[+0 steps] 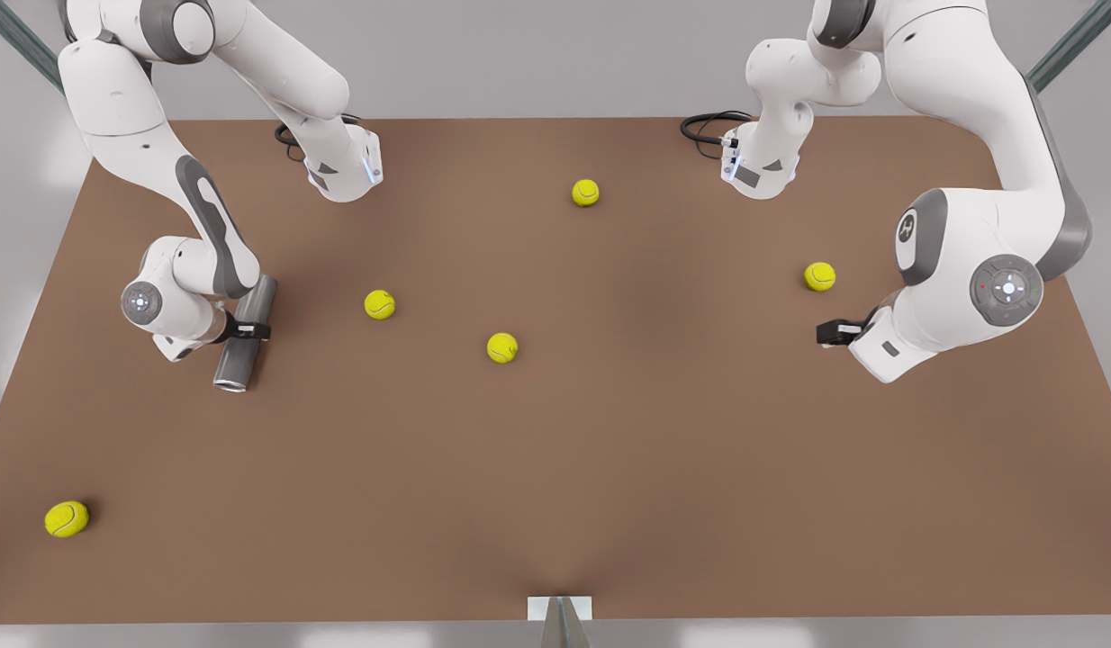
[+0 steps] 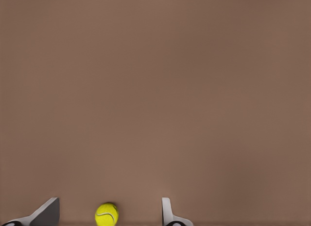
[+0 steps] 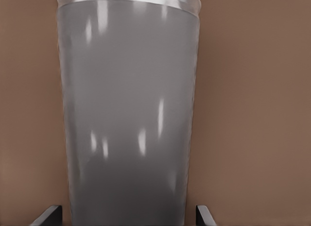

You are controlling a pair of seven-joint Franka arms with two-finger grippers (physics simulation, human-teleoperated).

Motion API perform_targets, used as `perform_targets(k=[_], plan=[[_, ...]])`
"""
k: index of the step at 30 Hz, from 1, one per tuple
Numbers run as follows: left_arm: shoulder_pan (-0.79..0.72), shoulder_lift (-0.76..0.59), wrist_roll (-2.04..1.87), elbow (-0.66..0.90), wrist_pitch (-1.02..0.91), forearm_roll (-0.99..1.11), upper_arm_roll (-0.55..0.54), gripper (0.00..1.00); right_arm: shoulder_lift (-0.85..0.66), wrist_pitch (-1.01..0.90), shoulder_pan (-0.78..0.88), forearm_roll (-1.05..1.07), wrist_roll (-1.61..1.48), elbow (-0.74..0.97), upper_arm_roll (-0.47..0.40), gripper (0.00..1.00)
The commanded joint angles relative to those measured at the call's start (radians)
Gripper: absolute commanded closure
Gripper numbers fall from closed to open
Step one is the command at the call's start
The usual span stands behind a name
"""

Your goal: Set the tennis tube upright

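My right gripper (image 1: 249, 330) has its jaws around the tennis tube (image 1: 242, 337), lying flat on the brown table (image 1: 609, 468) near an end edge. My left gripper (image 1: 830, 333) waits opposite, jaws spread.

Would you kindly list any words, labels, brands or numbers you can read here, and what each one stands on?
None can be read.
Tennis tube, held in the right gripper: plain grey, no label.
Tennis balls, such as the nearest ball: seams, no readable brand.
Left gripper, waiting open: no lettering.
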Motion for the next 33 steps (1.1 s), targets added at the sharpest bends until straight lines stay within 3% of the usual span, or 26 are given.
perform_targets(k=[1,5,9,23,26,29,33], plan=[[-0.001,0.0,0.0,0.0,0.0,0.0,0.0,0.0,0.003,0.0,0.0,0.0,0.0,0.0,0.0,0.03],[0.001,0.0,0.0,-0.002,0.0,0.0,0.0,0.0,0.012,0.002,-0.002,0.0,0.002,0.003,0.0,0.08],[-0.001,0.001,0.0,-0.002,0.0,0.0,0.0,0.0,0.012,0.002,-0.002,0.0,0.002,0.005,0.0,0.25],[-0.001,0.001,0.0,-0.002,0.0,0.0,0.0,0.0,0.009,-0.009,0.006,0.0,-0.002,0.012,0.002,0.23],[0.001,0.001,0.0,-0.002,0.0,0.0,0.0,0.0,-0.003,-0.089,0.023,0.002,0.0,0.032,0.005,0.22],[0.001,0.001,0.0,-0.002,0.0,0.0,0.0,0.0,-0.005,-0.234,0.011,0.002,-0.002,0.15,0.098,0.21],[0.001,0.001,0.0,-0.002,0.0,0.0,0.0,0.0,-0.002,-0.366,0.048,0.002,0.0,0.308,0.149,0.21]])
